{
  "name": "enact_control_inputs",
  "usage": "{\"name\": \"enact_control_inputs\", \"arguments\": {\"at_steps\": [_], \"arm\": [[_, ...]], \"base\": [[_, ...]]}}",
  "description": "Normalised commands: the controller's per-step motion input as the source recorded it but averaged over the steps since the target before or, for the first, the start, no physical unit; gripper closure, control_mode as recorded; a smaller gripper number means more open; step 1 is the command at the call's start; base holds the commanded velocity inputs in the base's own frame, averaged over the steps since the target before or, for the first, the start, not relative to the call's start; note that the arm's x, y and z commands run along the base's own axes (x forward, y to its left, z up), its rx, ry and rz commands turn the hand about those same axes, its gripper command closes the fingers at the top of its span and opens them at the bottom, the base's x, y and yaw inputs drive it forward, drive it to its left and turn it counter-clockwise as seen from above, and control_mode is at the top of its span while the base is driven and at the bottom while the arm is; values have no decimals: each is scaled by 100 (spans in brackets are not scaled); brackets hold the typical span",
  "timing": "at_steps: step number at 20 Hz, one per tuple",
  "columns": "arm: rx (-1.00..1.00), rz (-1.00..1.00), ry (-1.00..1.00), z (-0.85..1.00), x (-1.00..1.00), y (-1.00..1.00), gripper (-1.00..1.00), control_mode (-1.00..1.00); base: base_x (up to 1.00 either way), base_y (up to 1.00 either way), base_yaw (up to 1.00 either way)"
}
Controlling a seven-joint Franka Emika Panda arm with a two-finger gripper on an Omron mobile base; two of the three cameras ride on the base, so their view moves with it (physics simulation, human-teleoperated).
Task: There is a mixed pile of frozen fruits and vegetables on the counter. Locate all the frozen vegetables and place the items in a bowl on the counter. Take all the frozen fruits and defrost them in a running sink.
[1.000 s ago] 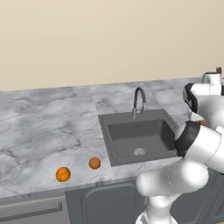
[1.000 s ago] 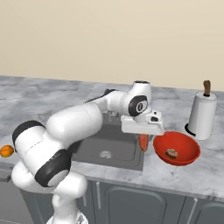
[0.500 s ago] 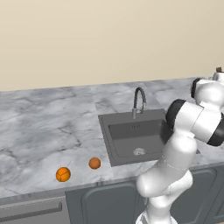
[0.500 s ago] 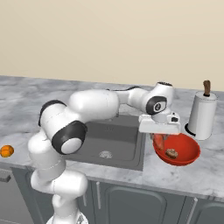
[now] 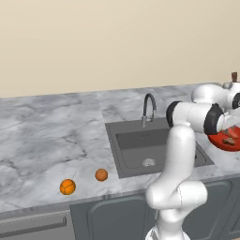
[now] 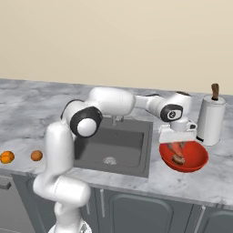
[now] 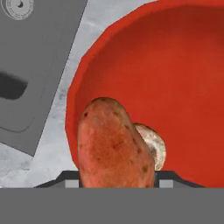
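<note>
Over red bowl [image 6: 196, 160] claw [image 6: 176, 146] clamps reddish sweet potato [image 7: 114, 146]; brown mushroom [image 7: 153, 146] just beneath, inside bowl. 2 orange balls [image 5: 67, 186] on tabletop [image 5: 47, 136], just left of sink [image 6: 118, 145].

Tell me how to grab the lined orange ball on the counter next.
Take the lined orange ball across its widest middle, coming straight down from above. It is round, sits free on the flat counter, and stands apart from the plain orange ball, leaving finger room.

Rendered kitchen: marble counter [image 5: 51, 136], recessed sink [image 5: 154, 147] with faucet [image 5: 149, 108], dark cabinets [image 6: 136, 211], seemingly a paper-towel holder [image 6: 210, 119].
</note>
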Motion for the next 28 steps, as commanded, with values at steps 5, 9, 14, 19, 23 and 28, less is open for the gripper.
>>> {"name": "enact_control_inputs", "arguments": {"at_steps": [5,9,14,19,23,28], "arm": [[10,25,0,-25,36,-18,100,-100],[6,17,-1,-39,11,-22,100,-100],[6,7,0,-21,0,-1,-100,-100],[0,0,0,-2,0,2,-100,-100],[-5,-2,-2,19,-26,12,-100,-100],[-3,-15,-11,26,-65,34,-100,-100]], "base": [[0,0,0],[0,0,0],[0,0,0],[0,0,0],[0,0,0],[0,0,0]]}}
